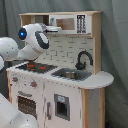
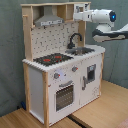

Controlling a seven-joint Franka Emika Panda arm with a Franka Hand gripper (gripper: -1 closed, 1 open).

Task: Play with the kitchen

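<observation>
One arm, jaws (image 2: 77,16) at the kitchen's (image 2: 60,75) upper microwave cupboard (image 1: 70,23); hob (image 2: 52,59) and sink (image 1: 70,74) lie below; jaw opening cannot be told

The fingers (image 2: 76,16) sit tight against the kitchen (image 2: 60,75) upper cupboard (image 2: 80,9) — open room lies below them, above the sink (image 2: 82,51), faucet (image 2: 75,39) aside.

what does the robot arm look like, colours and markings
The arm is glossy white with rounded, bulbous segments and dark grey or black bands at the joints. A small round blue light glows on one joint, seen in both exterior views. Toward the toy kitchen it narrows into a white cylinder. No loose cables show.
</observation>
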